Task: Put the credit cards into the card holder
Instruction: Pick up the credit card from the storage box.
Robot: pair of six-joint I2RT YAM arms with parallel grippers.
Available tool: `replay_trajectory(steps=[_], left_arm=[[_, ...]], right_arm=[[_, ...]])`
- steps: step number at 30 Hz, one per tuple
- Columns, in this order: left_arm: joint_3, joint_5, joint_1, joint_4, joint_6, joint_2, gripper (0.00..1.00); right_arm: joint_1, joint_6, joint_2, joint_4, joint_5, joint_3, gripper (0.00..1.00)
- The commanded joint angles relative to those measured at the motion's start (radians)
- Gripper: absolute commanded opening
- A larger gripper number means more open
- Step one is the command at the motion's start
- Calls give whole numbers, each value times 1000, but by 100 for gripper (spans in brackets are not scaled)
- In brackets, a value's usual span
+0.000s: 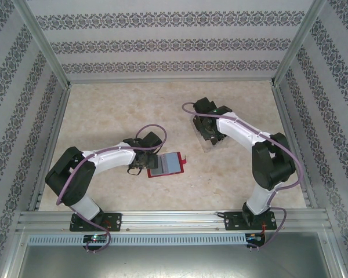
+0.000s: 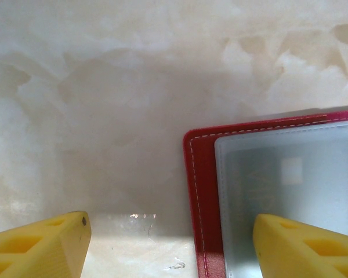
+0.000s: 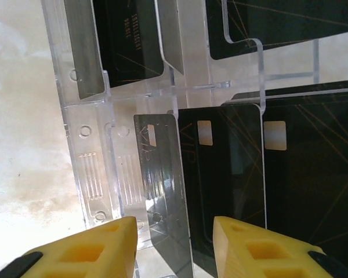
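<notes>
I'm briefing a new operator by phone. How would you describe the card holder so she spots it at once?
On the marbled beige table, look to the left pincer. At its tips lies a flat red wallet, opened to show a greyish pocket. The nearby clear plastic rack of black cards is see-through; only the wallet is red.

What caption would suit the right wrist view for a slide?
Right gripper, jaws apart, above black credit cards in a clear slotted rack.

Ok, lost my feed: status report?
Left hand open at red wallet edge. Right hand open over black cards in clear rack. Nothing blocking.
</notes>
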Motion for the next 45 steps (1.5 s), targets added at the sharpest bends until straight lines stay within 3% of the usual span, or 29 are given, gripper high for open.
replay_trajectory(steps=[1,17,23,36,45], left_arm=[[11,-25,-11,-41,20,16,74],[9,-22,-11,-34,16,17,74],[10,-17,-11,-31,20,19,74],[8,-15,-11,-27,23,18,74],[4,-19,-11,-33,22,10,74]], right_arm=[[-13,-20,25,-11,16,6,39],[-16,-28,53,1,-15,-1,20],[-18,-29,47,-3,-30,4,18],[-31,-33,41,-25,-96,35,0],[-46,-10,-49,-40,-192,68,0]])
